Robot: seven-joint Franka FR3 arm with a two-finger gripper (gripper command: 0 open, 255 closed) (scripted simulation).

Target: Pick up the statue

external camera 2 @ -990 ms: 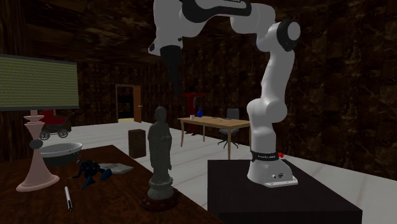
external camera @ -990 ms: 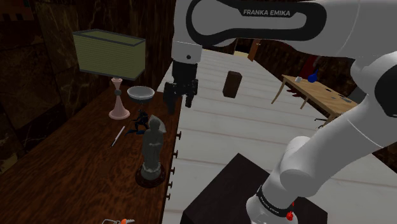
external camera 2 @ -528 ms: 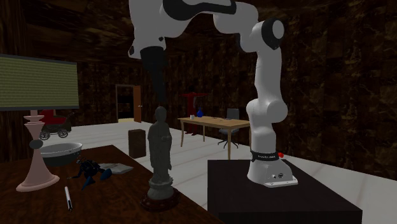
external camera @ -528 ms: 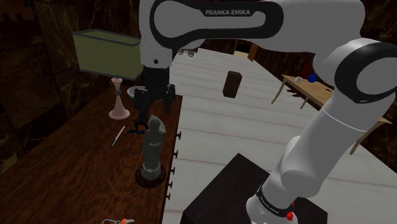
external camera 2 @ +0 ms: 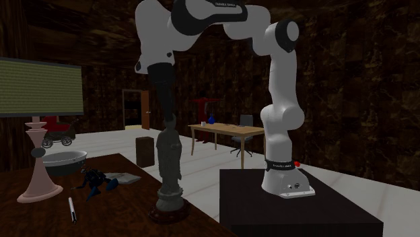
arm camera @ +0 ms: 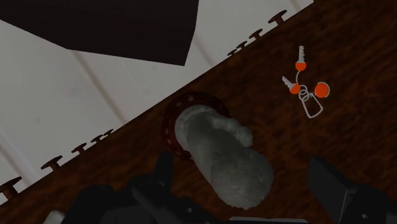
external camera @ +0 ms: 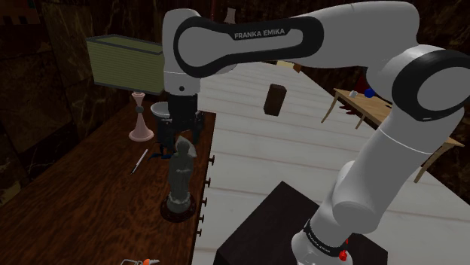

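Note:
A grey figure statue (external camera: 179, 179) stands upright on a round dark base near the edge of the dark wooden table (external camera: 90, 211). My black gripper (external camera: 178, 134) hangs straight above it, pointing down, with its fingers level with the statue's head. In the second exterior view the gripper (external camera 2: 168, 129) covers the head of the statue (external camera 2: 169, 172). From the wrist, the statue (arm camera: 222, 159) is seen from above, its head lying between the fingers (arm camera: 334, 188) of my gripper (arm camera: 245, 175). The fingers stand apart and do not touch the head, so the gripper is open.
Behind the statue on the table are a lamp (external camera: 128, 64) with a green shade, a grey bowl (external camera: 163, 111), a dark blue toy (external camera: 161, 149) and a pen (external camera: 140, 159). A bunch of keys (arm camera: 305, 92) lies near the front. The black stand (external camera: 279, 226) is close by.
The arm swung toward the shoulder view's left and came down. The gripper went from beside and above the statue to directly over its head, fingers on either side.

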